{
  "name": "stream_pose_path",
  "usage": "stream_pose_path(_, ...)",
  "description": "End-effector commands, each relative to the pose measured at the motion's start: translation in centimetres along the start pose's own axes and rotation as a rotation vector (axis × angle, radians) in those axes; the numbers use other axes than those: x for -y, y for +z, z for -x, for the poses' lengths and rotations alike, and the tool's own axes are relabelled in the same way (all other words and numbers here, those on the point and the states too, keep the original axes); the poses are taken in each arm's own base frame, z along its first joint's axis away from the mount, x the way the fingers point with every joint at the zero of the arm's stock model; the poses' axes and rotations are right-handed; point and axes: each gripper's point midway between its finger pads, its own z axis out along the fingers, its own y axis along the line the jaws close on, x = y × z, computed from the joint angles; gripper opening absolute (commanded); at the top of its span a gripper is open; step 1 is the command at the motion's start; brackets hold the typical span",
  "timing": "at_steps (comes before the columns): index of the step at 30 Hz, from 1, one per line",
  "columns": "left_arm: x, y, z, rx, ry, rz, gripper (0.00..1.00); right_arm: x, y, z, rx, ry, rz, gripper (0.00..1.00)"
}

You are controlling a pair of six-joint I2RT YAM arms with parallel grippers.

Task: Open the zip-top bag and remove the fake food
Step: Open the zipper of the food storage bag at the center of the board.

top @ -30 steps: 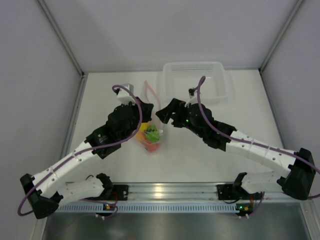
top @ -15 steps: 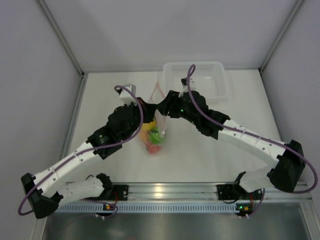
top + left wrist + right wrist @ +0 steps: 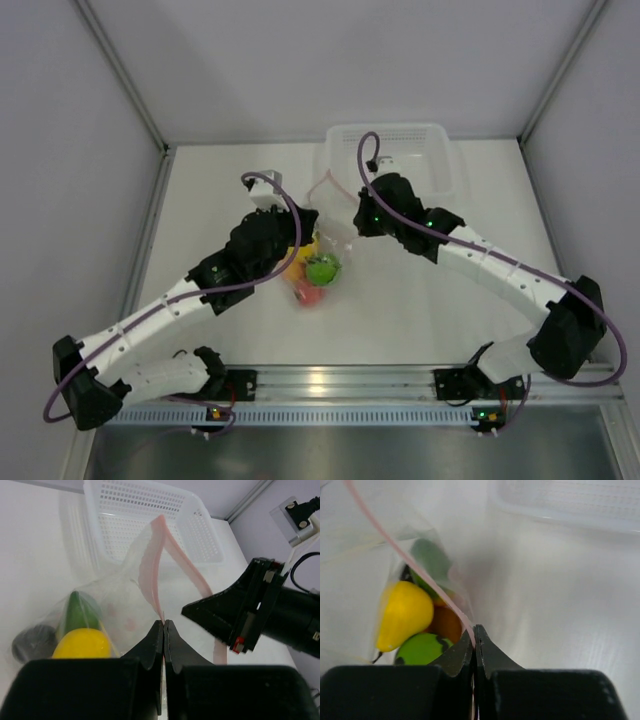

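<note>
1. Left gripper (image 3: 163,625): clenched, the jaws pressed together on one lip of the pink zip strip (image 3: 150,565).
2. Right gripper (image 3: 474,630): likewise clenched, pinching the opposite lip of the strip where it runs down into the jaws.
3. Zip-top bag (image 3: 125,590): at the centre of the top view, held up between the two grippers, with its loaded end resting on the table (image 3: 220,170). The two lips diverge, so the mouth appears partly parted.
4. Fake food: all inside the bag, bunched at its lower end.
5. Tray (image 3: 385,135): upper centre of the top view, just behind the bag.
6. Risks, as judged:
   - the thin strip may slip from either pinch if the pull is uneven;
   - a hard pull could tear the film;
   - lifting the open mouth downward would spill fruit onto the table.
7. Count:
   - two grippers, one bag, one tray;
   - at least six fruits: yellow (image 3: 402,610), green with black marks (image 3: 422,647), orange-brown (image 3: 445,622), dark green (image 3: 77,612), dark (image 3: 32,640), pink-red (image 3: 310,293);
   - further pieces may be hidden.
</note>
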Motion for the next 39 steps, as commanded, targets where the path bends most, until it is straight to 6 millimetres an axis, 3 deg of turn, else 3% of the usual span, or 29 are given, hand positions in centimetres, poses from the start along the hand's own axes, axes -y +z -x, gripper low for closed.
stream_pose_path(1, -0.3, -1.2, 1.7, 0.07, 0.01, -0.003, 0.0, 5.9, -1.5, 0.2, -0.044, -0.113, -0.134, 0.0)
stream_pose_path(3, -0.9, -2.2, 2.5, 0.098, 0.01, 0.009, 0.0, 9.2, -1.5, -1.4, -0.084, -0.115, -0.198, 0.0)
stream_pose_path(5, -1.2, -2.5, 2.4, 0.1, 0.031, 0.009, 0.0, 10.4, -1.6, -2.2, -0.102, -0.117, -0.202, 0.0)
stream_pose_path(11, 0.3, -1.9, 1.8, 0.037, 0.085, -0.045, 0.0, 12.2, -1.3, -4.0, -0.158, -0.141, -0.232, 0.0)
stream_pose_path(16, 1.7, -3.1, 4.2, 0.075, 0.097, -0.1, 0.0, 14.1, -1.5, -5.0, -0.173, -0.108, -0.244, 0.0)
stream_pose_path(19, 3.6, -2.7, 3.6, 0.015, 0.113, -0.168, 0.0, 13.2, -2.0, -4.7, -0.144, -0.076, -0.169, 0.0)
stream_pose_path(20, 4.0, -2.4, 3.2, -0.003, 0.106, -0.185, 0.0, 12.0, -2.6, -4.2, -0.123, -0.056, -0.11, 0.0)
stream_pose_path(23, 4.3, -1.2, 0.9, -0.067, 0.09, -0.183, 0.0, 9.0, -3.9, -2.8, -0.073, -0.025, 0.034, 0.11)
stream_pose_path(24, 4.5, -1.2, 0.3, -0.078, 0.083, -0.181, 0.0, 8.5, -4.3, -2.2, -0.056, -0.018, 0.051, 0.2)
stream_pose_path(26, 4.3, -0.9, -0.1, -0.067, 0.081, -0.147, 0.0, 8.2, -5.1, -1.5, -0.026, -0.018, 0.058, 0.22)
stream_pose_path(28, 4.3, -0.8, -0.6, -0.063, 0.07, -0.136, 0.0, 9.0, -5.8, -1.2, -0.02, -0.024, 0.012, 0.39)
stream_pose_path(29, 4.3, -0.9, -0.5, -0.056, 0.061, -0.137, 0.0, 9.0, -6.4, -0.5, -0.001, -0.03, 0.004, 0.4)
stream_pose_path(32, 4.4, -0.9, -0.6, -0.048, 0.041, -0.141, 0.0, 9.1, -8.0, 0.3, 0.025, -0.038, -0.015, 0.37)
stream_pose_path(39, 4.8, -1.2, 0.4, -0.023, 0.021, -0.146, 0.0, 5.2, -12.0, 3.9, 0.11, -0.011, 0.135, 0.23)
